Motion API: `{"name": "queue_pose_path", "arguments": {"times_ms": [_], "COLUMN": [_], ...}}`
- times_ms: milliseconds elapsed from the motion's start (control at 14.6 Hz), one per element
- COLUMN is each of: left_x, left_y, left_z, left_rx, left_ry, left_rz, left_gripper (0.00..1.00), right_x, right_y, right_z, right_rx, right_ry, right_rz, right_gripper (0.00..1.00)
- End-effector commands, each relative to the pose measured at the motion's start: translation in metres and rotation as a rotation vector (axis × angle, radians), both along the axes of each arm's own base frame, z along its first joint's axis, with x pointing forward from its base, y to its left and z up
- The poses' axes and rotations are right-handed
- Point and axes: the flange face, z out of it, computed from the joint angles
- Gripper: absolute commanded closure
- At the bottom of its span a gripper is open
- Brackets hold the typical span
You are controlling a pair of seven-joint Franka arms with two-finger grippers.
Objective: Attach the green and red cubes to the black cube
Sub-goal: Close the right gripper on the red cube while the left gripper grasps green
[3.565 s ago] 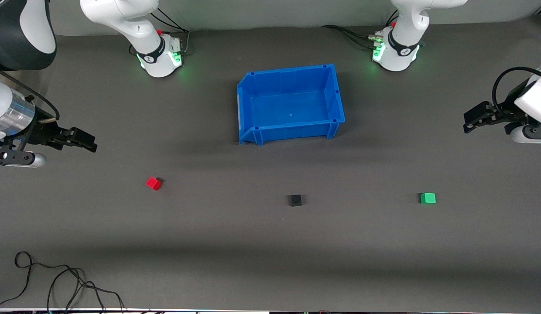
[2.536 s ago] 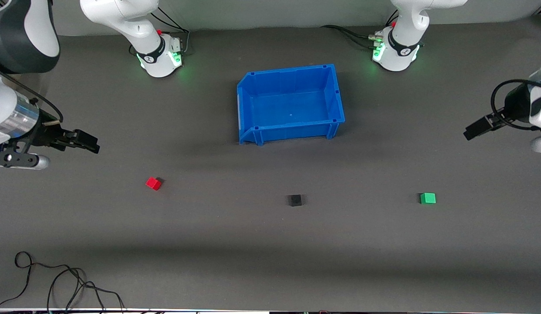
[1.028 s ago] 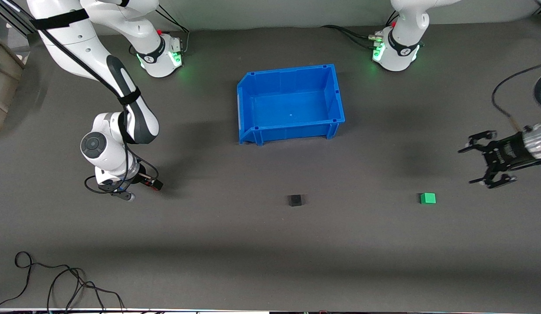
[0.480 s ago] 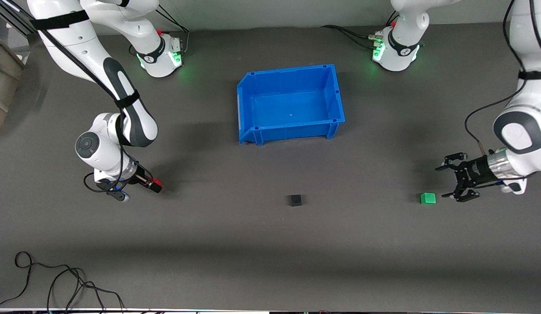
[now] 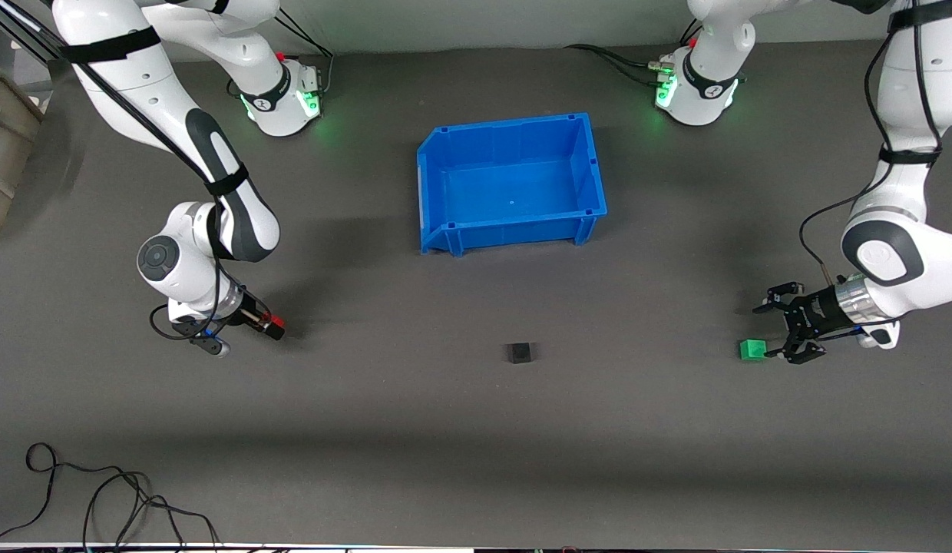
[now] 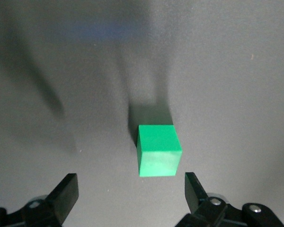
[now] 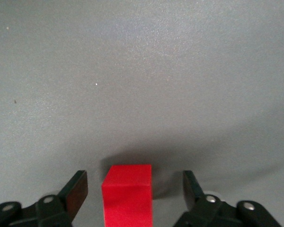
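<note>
Both my tools down at their cubes, neither gripped yet.

Dark grey surface [image 5: 476, 430], empty blue plastic bin [image 5: 511, 181] mid-surface. My left tool [image 5: 775, 332] is spread wide, small bright green plastic cube [image 6: 159, 150] just ahead of its fingertips, not between them. My right tool [image 5: 270, 329] is wide around the small bright red plastic cube [image 7: 128, 195], gaps both sides. Tiny matte black cube [image 5: 520, 352] sits between them, untouched. Risk: off-centre closing skews or flicks a cube. Front view mostly hides red; contact unclear.
</note>
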Motion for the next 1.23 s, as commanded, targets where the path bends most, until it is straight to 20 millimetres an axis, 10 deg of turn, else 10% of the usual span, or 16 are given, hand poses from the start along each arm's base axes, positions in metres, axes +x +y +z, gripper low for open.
{"name": "queue_pose_path", "arguments": {"times_ms": [0, 617, 960, 1165], "left_x": [0.008, 0.02, 0.02, 0.02], "left_y": [0.002, 0.004, 0.002, 0.002], "left_z": [-0.006, -0.015, -0.019, -0.018], "left_rx": [-0.007, 0.001, 0.001, 0.001], "left_ry": [-0.027, -0.037, -0.032, -0.033], "left_rz": [-0.004, -0.007, -0.01, -0.01], "left_gripper": [0.0, 0.01, 0.62, 0.82], "right_x": [0.002, 0.006, 0.005, 0.005], "right_y": [-0.002, -0.012, -0.008, -0.005], "right_z": [-0.001, -0.003, -0.009, -0.009], "right_rx": [0.007, 0.006, 0.003, 0.003], "right_ry": [-0.019, -0.021, -0.017, -0.017], "right_rz": [-0.016, -0.035, -0.033, -0.031], "right_gripper": [0.22, 0.26, 0.26, 0.26]}}
